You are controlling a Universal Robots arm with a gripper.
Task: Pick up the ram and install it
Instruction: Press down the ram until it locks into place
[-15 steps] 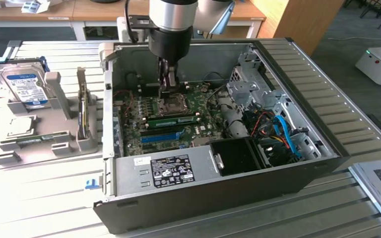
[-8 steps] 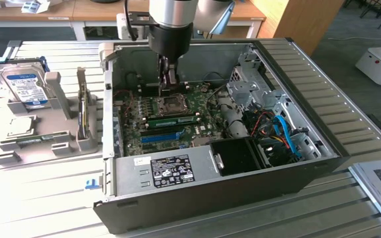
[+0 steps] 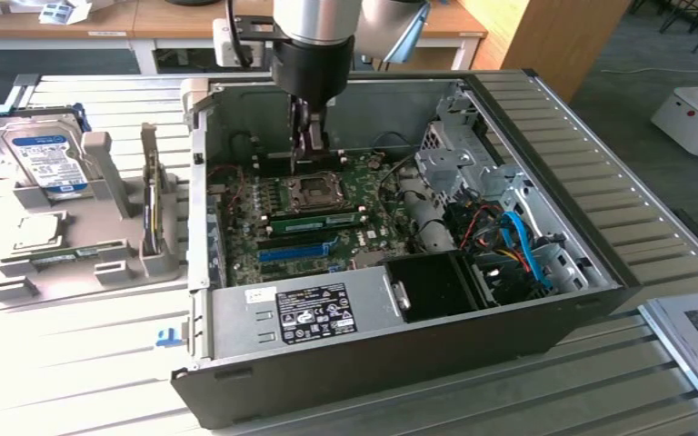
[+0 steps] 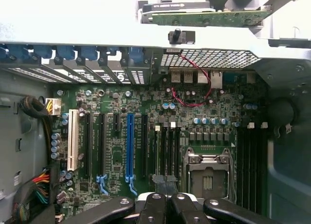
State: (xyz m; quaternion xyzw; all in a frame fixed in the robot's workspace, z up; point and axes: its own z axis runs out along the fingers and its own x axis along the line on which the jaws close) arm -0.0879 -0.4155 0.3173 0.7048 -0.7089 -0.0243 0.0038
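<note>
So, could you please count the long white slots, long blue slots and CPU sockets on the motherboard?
Long white slot: 1
Long blue slot: 1
CPU socket: 1
Total: 3

The motherboard (image 4: 160,136) is showing dark green, dotted with small blue-topped capacitors (image 4: 209,121), and it is carrying one long bright blue slot (image 4: 129,146) beside a white slot (image 4: 73,140) and several black ones. A red wire (image 4: 194,83) is looping across its upper part. The gripper (image 4: 164,204) is showing black with silver screw heads. The computer case (image 3: 362,363) is looking dark grey outside and pale metal inside, with blue cables (image 3: 522,243) and a black-and-white label (image 3: 313,313). The worktop (image 3: 83,363) is appearing white and ribbed. A green stick (image 3: 316,218) is lying on the board.
</note>
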